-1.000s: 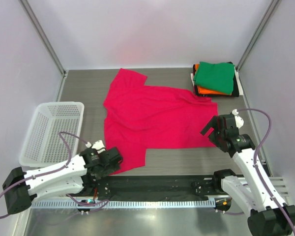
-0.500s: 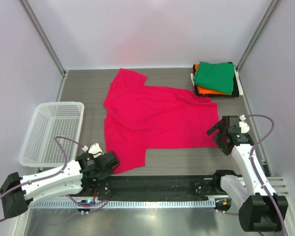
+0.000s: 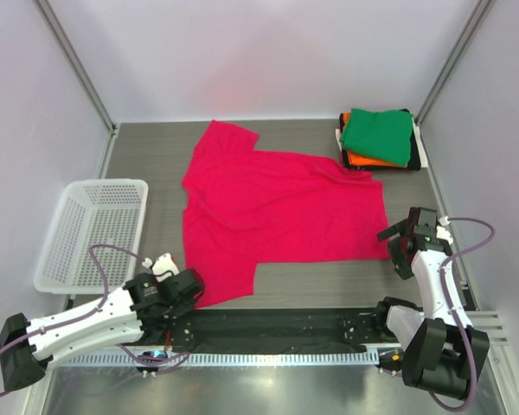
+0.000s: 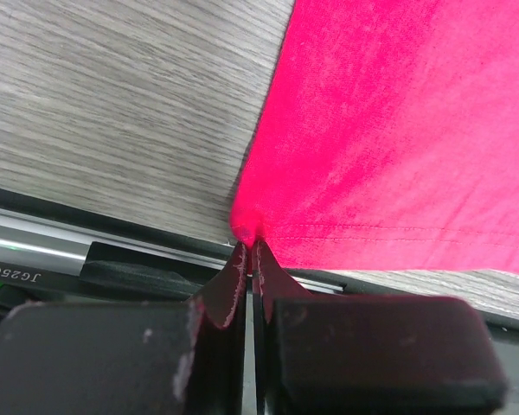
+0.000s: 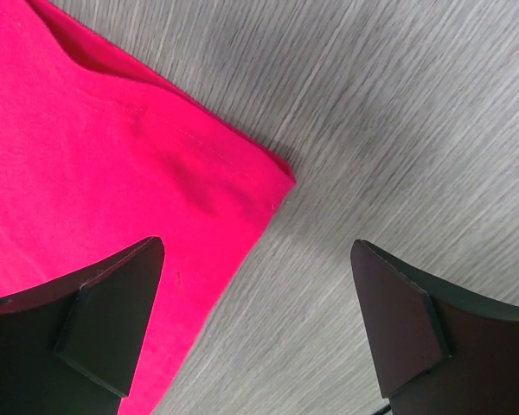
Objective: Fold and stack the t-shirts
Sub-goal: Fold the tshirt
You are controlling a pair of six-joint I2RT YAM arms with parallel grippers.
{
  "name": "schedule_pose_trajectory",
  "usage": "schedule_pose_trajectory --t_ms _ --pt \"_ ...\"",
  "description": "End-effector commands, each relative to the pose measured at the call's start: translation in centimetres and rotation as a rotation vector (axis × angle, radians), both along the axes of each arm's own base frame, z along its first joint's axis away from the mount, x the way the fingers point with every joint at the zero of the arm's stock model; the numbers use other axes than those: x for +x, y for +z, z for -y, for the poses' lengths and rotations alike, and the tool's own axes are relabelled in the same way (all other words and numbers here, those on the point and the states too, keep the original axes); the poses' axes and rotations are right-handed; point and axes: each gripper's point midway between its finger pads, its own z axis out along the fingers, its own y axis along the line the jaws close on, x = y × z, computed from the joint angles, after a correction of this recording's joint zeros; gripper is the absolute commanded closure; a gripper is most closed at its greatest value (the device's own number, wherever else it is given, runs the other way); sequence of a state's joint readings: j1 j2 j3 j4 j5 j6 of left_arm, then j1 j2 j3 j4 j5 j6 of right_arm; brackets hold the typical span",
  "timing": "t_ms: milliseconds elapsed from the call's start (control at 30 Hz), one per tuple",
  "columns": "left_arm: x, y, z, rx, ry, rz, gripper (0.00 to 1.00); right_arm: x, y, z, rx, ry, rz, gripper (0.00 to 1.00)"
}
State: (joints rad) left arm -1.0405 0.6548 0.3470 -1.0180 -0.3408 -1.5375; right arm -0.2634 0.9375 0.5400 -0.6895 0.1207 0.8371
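**A thin pinch on one corner, nothing yet on the other**

The left jaws are closed on a near corner of the pink shirt (image 4: pixel 398 130), but only the very tip of the cloth, right at the hem, sits between them. The rest of the shirt spreads flat on the bench (image 3: pixel 156 156), away from these jaws. I judge this hold as weak: if the arm lifts quickly, the weight of the cloth can pull the corner out.

The right jaws stand wide and hold nothing. The other near corner of the shirt lies just ahead of the gap between them, with cloth under one side and bare bench under the other. I cannot tell how high they are above it. If they close from here, they can catch only the edge, or miss it.

If one side lifts alone, the shirt can turn and wrinkle, and the fold comes crooked. The folded shirts (image 3: pixel 378 138) lie well beyond the right jaws, so a wide swing with loose cloth could disturb that pile.
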Motion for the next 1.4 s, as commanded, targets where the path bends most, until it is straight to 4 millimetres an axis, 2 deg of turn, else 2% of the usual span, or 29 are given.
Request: schedule_pose_trajectory --t_ms 0,133,300,433,533,567,600,667,733,767,800,867,900,967,1000,1033,1100,1133,1200,1333,1367 --pt "3.9 0.2 1.9 -0.087 0.066 0.191 1.0 0.5 -0.2 0.2 0.009 -0.005 0.035 0.04" --pt "3.8 -0.1 2.1 -0.094 0.061 0.187 1.0 -0.1 -1.1 0.6 0.012 -0.013 0.016 0.05" --pt "3.9 -0.4 2.2 -0.094 0.059 0.182 1.0 -0.3 -3.1 -0.3 0.088 -0.006 -0.002 0.09" --pt "3.8 -0.5 2.3 -0.094 0.058 0.179 1.0 0.7 -4.0 -0.7 0.124 0.003 0.015 0.19" --pt "3.8 -0.5 2.2 -0.1 0.065 0.182 1.0 0.7 -4.9 -1.0 0.142 0.006 0.0 0.32" --pt "3.8 -0.6 2.1 -0.1 0.067 0.183 1.0 0.6 -5.0 -1.1 0.147 0.008 0.0 0.53" --pt "3.9 -0.4 2.2 -0.106 0.07 0.187 1.0 0.5 -5.0 -1.2 0.149 0.009 0.001 0.65" --pt "3.7 -0.2 1.8 -0.093 0.072 0.183 1.0 0.3 -4.4 -1.5 0.154 0.017 0.018 0.84" --pt "4.3 2.2 2.4 -0.121 0.055 0.215 1.0 0.2 -3.1 -2.0 0.172 0.026 0.048 0.97" --pt "4.1 2.8 2.0 -0.105 0.052 0.215 1.0 0.2 -2.5 -2.2 0.173 0.032 0.061 0.99" --pt "4.8 5.0 2.4 -0.132 0.059 0.252 1.0 0.5 -1.6 -2.1 0.17 0.038 0.081 0.99" --pt "4.9 6.7 1.9 -0.114 0.044 0.271 1.0 0.2 -0.2 -2.2 0.159 0.044 0.097 0.99" --pt "5.4 9.0 2.4 -0.143 0.045 0.303 1.0 0.7 1.2 -1.9 0.142 0.049 0.123 0.99" --pt "5.2 10.4 1.9 -0.114 0.028 0.298 1.0 0.0 2.5 -1.8 0.119 0.056 0.117 0.99" --pt "5.3 12.0 2.1 -0.133 0.026 0.31 1.0 0.3 4.1 -1.6 0.101 0.063 0.143 0.99" --pt "4.9 12.4 1.9 -0.115 0.01 0.291 1.0 -0.6 4.3 -1.8 0.101 0.068 0.116 0.99" --pt "4.7 13.3 1.9 -0.118 0.002 0.284 1.0 -0.9 6.0 -1.6 0.07 0.077 0.127 0.99" --pt "4.7 14.5 2.1 -0.136 -0.004 0.287 1.0 -1.7 5.7 -1.7 0.075 0.075 0.09 0.99" --pt "4.7 15.6 2.3 -0.154 -0.015 0.297 1.0 -2.1 5.8 -1.9 0.065 0.085 0.093 0.99" --pt "5.3 18.4 2.2 -0.121 -0.042 0.33 1.0 -1.9 6.4 -2.2 0.066 0.104 0.123 0.99" --pt "5.9 20.1 2.2 -0.121 -0.039 0.372 1.0 -1.7 6.6 -2.1 0.063 0.107 0.128 0.99"
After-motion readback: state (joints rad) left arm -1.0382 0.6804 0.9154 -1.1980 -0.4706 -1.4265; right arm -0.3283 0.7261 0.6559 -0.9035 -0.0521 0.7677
